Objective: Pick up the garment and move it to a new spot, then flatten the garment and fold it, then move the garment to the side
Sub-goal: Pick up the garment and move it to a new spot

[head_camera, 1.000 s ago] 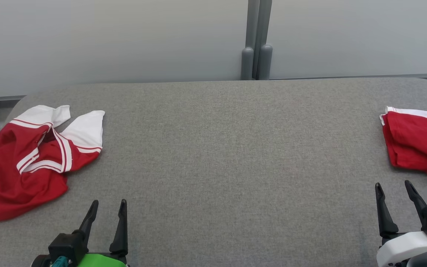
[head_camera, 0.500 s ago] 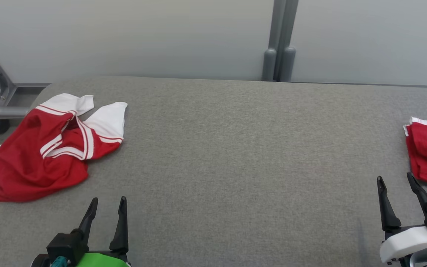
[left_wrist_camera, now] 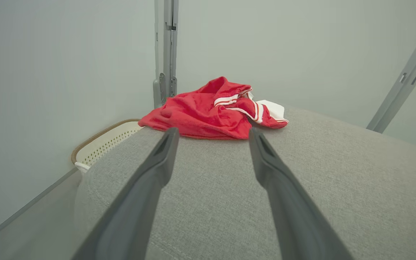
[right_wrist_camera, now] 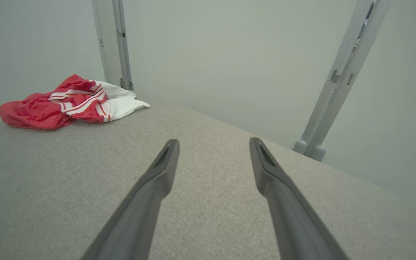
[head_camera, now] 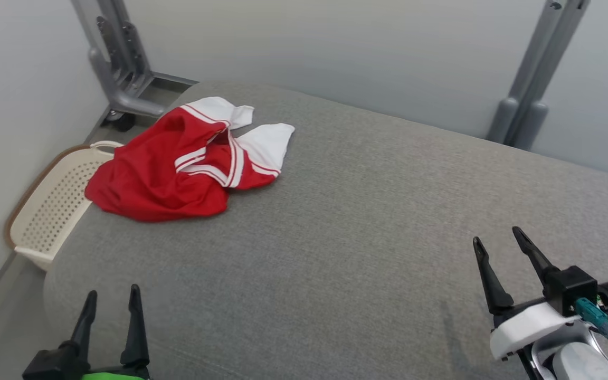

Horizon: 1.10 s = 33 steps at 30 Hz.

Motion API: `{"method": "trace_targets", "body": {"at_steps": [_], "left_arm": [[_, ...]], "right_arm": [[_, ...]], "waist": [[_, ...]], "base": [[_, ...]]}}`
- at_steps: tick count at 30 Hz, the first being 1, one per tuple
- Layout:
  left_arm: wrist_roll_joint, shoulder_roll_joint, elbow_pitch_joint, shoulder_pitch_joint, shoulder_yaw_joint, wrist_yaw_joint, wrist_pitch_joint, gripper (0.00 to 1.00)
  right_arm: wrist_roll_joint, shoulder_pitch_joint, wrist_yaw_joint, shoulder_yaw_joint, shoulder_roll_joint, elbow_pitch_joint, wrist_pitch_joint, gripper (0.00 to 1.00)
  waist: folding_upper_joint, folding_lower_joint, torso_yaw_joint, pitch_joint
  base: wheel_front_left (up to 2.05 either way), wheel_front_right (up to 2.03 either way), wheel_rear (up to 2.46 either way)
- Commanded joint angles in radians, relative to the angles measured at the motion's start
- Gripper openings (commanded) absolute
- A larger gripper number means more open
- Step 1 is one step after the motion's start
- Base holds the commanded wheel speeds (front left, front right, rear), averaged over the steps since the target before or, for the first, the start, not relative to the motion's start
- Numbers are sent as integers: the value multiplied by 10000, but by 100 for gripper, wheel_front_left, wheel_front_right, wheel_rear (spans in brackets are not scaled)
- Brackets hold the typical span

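Red garment (head_camera: pixel 177 174) crumpled on table (head_camera: pixel 362 211); L gripper (head_camera: pixel 113 290) & R gripper (head_camera: pixel 496 235) fingers apart.

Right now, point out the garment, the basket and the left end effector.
garment (head_camera: pixel 151 179): head view, on the red body cloth.
basket (head_camera: pixel 53 206): head view, on its perforated side wall.
left end effector (head_camera: pixel 113 292): head view, midway between its open fingertips.

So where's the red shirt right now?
In the head view, the red shirt lies crumpled at the far-left corner of the grey table, beside the cream basket, ahead of the left claw.
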Motion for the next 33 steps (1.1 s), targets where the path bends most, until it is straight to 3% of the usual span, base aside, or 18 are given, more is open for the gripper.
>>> {"method": "trace_targets", "body": {"at_steps": [1, 9, 19, 27, 33], "left_arm": [[-76, -27, -229, 193, 165, 98, -4, 100], [-107, -250, -1009, 705, 768, 253, -3, 100], [30, -312, -701, 27, 465, 134, 3, 100], [-262, -315, 540, -3118, -340, -14, 1226, 100], [-1039, -261, 2224, -5940, -276, -80, 2683, 100]], "right_arm": [[79, -228, -10, 206, -106, 124, -37, 100], [400, -1041, -10, 1154, -321, 659, -34, 100], [512, -755, -10, 1153, -409, 485, -34, 100], [273, -574, -10, 456, -965, -311, -34, 100], [130, -1131, -11, 575, -1682, -998, -34, 100]], "waist": [[76, 1, 1038, 147], [76, 1, 1117, 306], [76, 1, 1086, 326], [76, 1, 1146, 1546], [76, 1, 459, 3176]], "base": [[0, 0, 0], [0, 0, 0], [0, 0, 0], [0, 0, 0], [0, 0, 0]]}}
